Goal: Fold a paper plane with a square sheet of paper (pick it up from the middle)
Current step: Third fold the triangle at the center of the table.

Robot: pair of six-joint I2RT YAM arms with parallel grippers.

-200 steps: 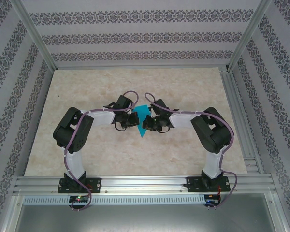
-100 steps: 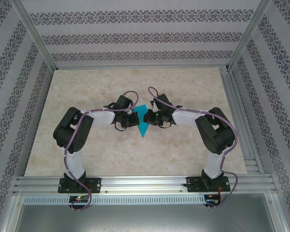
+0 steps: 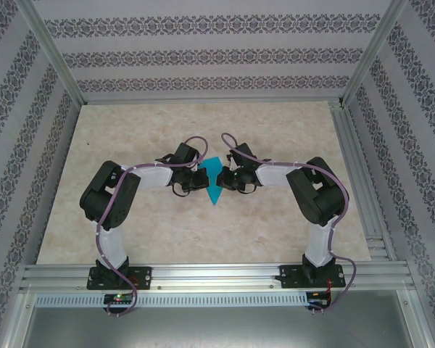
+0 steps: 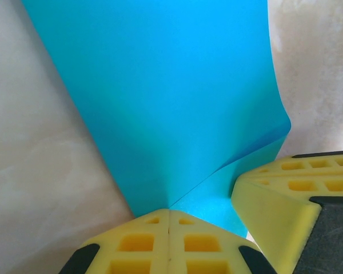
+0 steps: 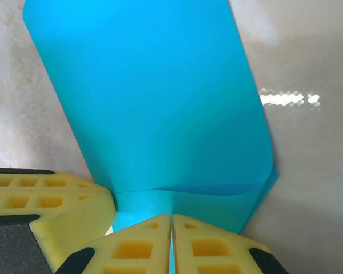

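The teal-blue square sheet of paper [image 3: 214, 191] is partly folded and hangs between my two grippers over the middle of the table, with a point towards the near edge. My left gripper [image 3: 203, 179] is shut on its left side. In the left wrist view the yellow jaws [image 4: 169, 212] meet on the paper [image 4: 171, 97] where a crease starts. My right gripper [image 3: 225, 179] is nearly shut on the right side. In the right wrist view a thin teal strip runs between its jaws [image 5: 171, 218], and a flap of the paper [image 5: 154, 103] curls over above them. The two grippers almost touch.
The marble-patterned table [image 3: 130, 130] lies under the paper. Patterned walls and aluminium posts [image 3: 54, 58] enclose the table on three sides. An aluminium rail [image 3: 217, 274] carries both arm bases at the near edge.
My right gripper has moved a little away from the near edge, so more of the paper's lower point shows. The left arm has stayed still.
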